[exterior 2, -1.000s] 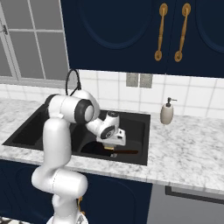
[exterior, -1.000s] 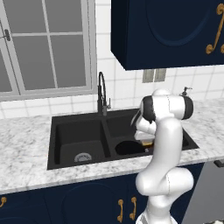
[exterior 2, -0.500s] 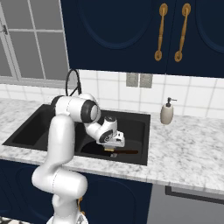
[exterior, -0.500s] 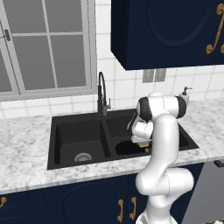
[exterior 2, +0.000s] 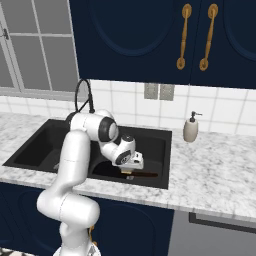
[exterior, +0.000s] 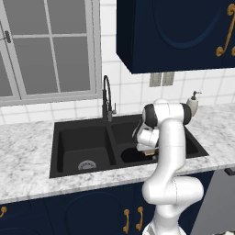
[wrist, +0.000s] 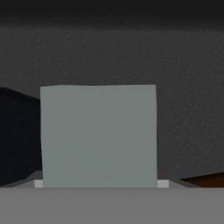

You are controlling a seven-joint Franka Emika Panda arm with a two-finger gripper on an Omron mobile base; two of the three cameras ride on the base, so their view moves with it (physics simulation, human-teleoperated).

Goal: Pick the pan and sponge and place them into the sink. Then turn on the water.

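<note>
Grey-green sponge [wrist: 98, 135] sat pinched in my gripper [exterior 2: 128, 170], low in the right basin at the frame's centre, just above the black pan [exterior: 131, 157] already lying in the sink [exterior: 82, 137]. I judged it best to let go only once low, clear of the pan's handle. Compared with a second earlier, the hand had sunk deeper. Beyond stood the faucet [exterior: 107, 98], untouched.
</note>
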